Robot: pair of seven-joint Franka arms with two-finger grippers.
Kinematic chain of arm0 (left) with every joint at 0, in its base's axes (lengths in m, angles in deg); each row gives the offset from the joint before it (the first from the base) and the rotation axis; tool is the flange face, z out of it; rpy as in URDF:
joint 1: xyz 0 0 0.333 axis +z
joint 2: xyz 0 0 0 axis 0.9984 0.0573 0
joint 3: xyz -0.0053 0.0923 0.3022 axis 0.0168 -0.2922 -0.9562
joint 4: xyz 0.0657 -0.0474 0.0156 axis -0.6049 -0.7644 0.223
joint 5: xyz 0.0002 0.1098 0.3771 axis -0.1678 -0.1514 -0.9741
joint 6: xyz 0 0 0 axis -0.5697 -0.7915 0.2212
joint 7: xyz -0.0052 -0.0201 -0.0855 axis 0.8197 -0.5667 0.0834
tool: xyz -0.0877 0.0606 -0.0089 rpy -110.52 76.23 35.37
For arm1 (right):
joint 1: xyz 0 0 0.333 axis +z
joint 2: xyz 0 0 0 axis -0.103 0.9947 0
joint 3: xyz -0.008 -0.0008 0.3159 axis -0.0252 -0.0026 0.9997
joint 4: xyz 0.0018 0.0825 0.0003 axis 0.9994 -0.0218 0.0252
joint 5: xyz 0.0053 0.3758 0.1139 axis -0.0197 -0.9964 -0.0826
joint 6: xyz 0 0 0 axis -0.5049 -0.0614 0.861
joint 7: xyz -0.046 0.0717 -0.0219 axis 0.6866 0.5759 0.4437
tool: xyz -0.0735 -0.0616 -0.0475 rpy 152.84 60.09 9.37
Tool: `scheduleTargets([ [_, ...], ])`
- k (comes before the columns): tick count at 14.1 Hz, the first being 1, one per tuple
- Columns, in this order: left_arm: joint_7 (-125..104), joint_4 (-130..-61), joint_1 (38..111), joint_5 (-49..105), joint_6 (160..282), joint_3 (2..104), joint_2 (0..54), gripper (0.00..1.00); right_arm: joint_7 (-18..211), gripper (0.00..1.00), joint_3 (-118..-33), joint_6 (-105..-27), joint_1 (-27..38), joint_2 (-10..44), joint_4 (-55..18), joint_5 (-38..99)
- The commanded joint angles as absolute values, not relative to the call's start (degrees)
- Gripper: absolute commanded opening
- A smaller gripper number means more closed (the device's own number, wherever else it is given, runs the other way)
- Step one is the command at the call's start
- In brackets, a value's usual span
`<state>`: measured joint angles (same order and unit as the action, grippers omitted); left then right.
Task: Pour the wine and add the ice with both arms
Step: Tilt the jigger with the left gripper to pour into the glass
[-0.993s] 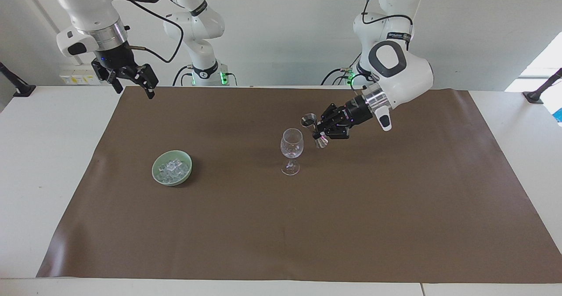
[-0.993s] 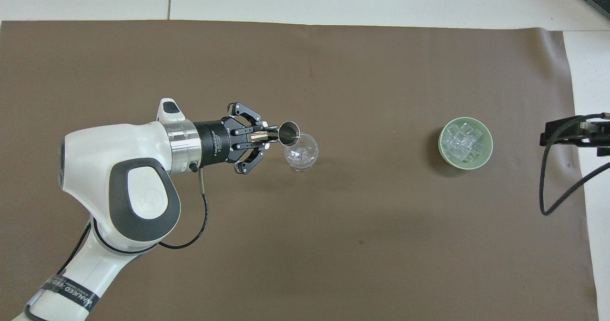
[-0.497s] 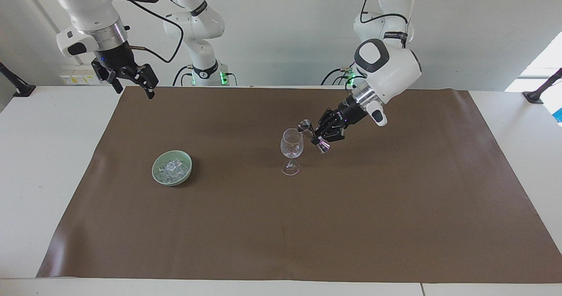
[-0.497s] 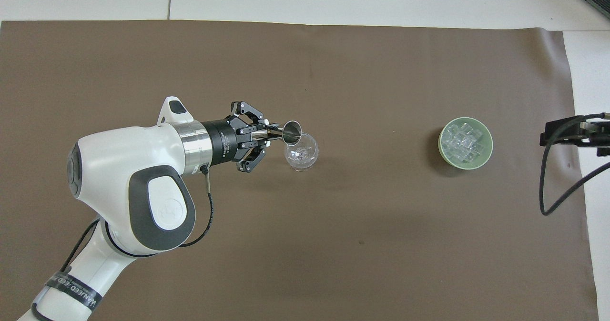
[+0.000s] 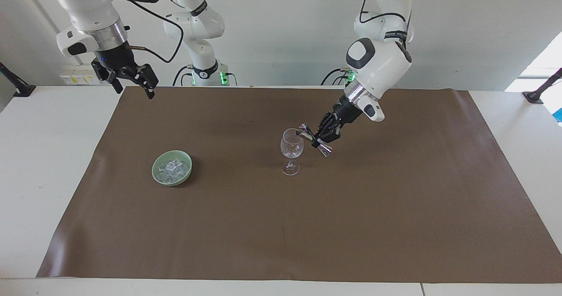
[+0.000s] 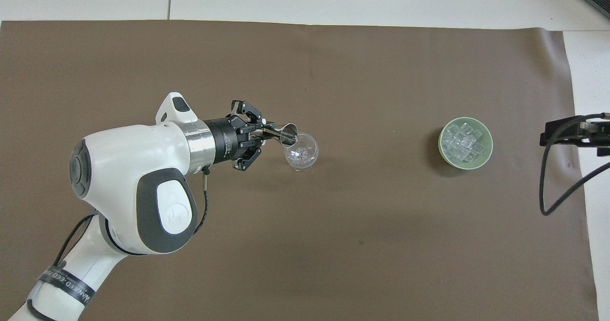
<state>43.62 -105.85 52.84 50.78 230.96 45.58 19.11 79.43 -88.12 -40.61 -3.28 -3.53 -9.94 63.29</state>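
Observation:
A clear wine glass stands upright near the middle of the brown mat. My left gripper is shut on a steel jigger. The jigger is tipped so its mouth hangs over the glass's rim. No wine shows in the jigger or the glass. The ice is heaped in a pale green bowl toward the right arm's end. My right gripper waits open, raised over the mat's corner by its own base.
The brown mat covers most of the white table. A black cable loops down over the table's edge past the bowl. Black clamp posts stand at the table's two ends.
The left wrist has rolled and the forearm has risen, tipping the jigger's mouth further down onto the glass's rim. The right arm, glass and bowl have not moved.

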Motion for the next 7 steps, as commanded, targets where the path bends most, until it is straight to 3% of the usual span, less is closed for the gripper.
scheduleTargets([
  [1, 45.35, -106.42, 50.42, 48.08, 235.1, 44.79, 18.78, 0.0, 81.05, 1.0, -87.76, -39.49, -3.98, -3.47, -9.3, 62.27],
  [7, 45.35, -106.6, 49.1, 40.45, 237.57, 44.8, 18.78, 0.0, 81.05, 1.0, -87.76, -39.48, -3.89, -3.47, -9.39, 62.27],
])
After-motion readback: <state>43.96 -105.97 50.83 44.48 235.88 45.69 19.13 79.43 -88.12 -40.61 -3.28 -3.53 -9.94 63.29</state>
